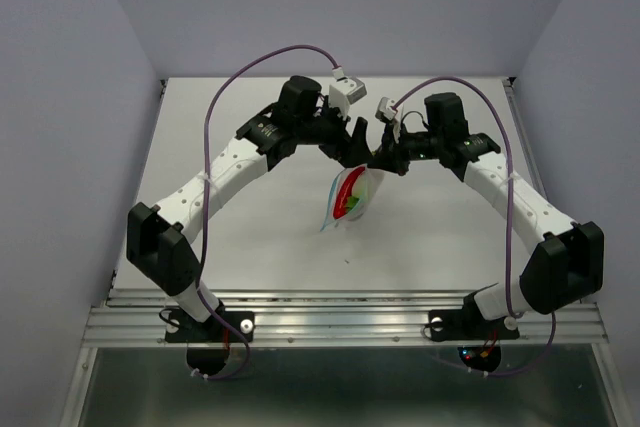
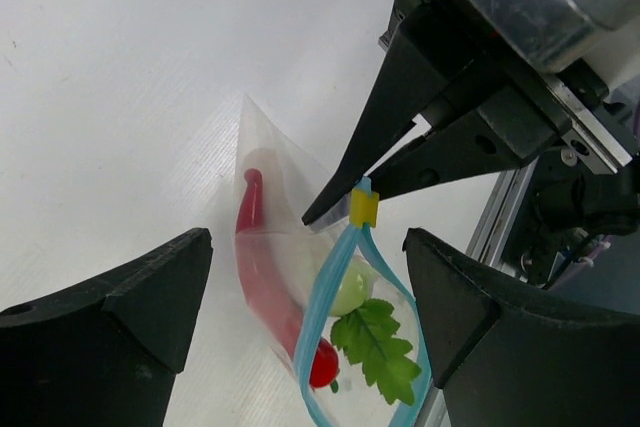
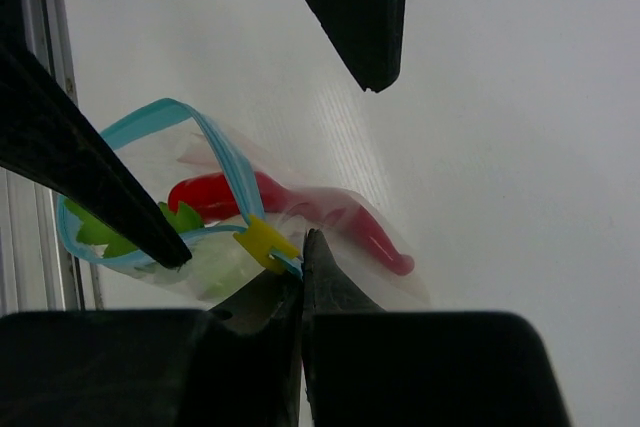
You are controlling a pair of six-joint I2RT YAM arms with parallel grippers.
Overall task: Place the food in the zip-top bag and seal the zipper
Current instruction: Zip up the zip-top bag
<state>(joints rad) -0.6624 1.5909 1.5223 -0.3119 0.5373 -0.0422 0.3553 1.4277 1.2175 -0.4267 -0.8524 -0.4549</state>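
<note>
Zip-top bag: clear thin plastic, crinkled, sheen noted on folds. Zipper: light-blue plastic strip, smooth. Yellow slider: matt plastic. Chili: red, smooth, glossy. Leaf: green, matt, veined. Left gripper: fingers black, matt, hard plastic by look. Table: white, matt, finely ribbed as seen in wrist views. Rail at near edge: bare metal, brushed. Arm link: white, smooth, slight gloss.
</note>
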